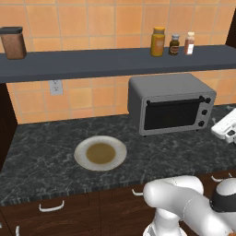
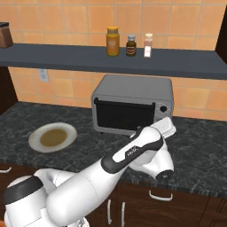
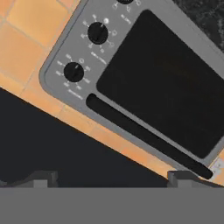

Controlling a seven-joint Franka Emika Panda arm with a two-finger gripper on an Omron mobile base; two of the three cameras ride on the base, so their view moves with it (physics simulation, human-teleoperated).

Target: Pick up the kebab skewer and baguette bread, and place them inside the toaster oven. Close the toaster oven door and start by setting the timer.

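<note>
One toaster oven [image 1: 170, 103], one plate [image 1: 100, 153], three spice jars [image 1: 174, 44] and one brown canister [image 1: 13, 42].

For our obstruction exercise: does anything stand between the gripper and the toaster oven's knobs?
Nothing visible does. In the hand view the open gripper faces the toaster oven front, its knobs in plain sight beside the shut toaster oven door.

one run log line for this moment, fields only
toaster oven: boxy grey metal toaster oven | door: dark glass toaster oven door shut | gripper: open, empty, facing door | plate: round beige plate bare
</note>
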